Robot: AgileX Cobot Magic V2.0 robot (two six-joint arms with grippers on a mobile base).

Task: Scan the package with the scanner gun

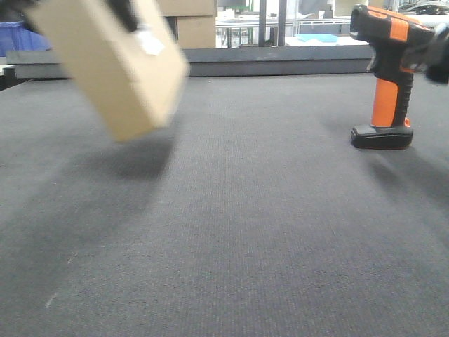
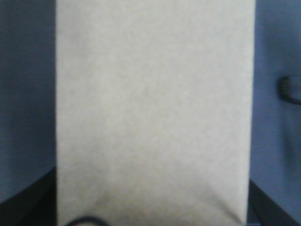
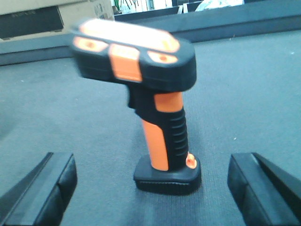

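One wide grey table (image 1: 245, 232) is seen under everything. Above its left part the package (image 1: 119, 63) is held tilted and off the surface by the left gripper (image 1: 125, 12); its jaws are judged to be closed on the upper end. At the right the scanner gun (image 1: 389, 70) is stood upright on its base, not yet grasped. The right gripper (image 3: 153, 186) is placed around it, jaws wide open, touching nothing. Lifting is done; grasping, aiming and scanning are left.

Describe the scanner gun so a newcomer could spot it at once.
On the dark grey mat, look right in the front view. The scanner gun stands upright there, orange and black, unlike the plain tan box held up at left.
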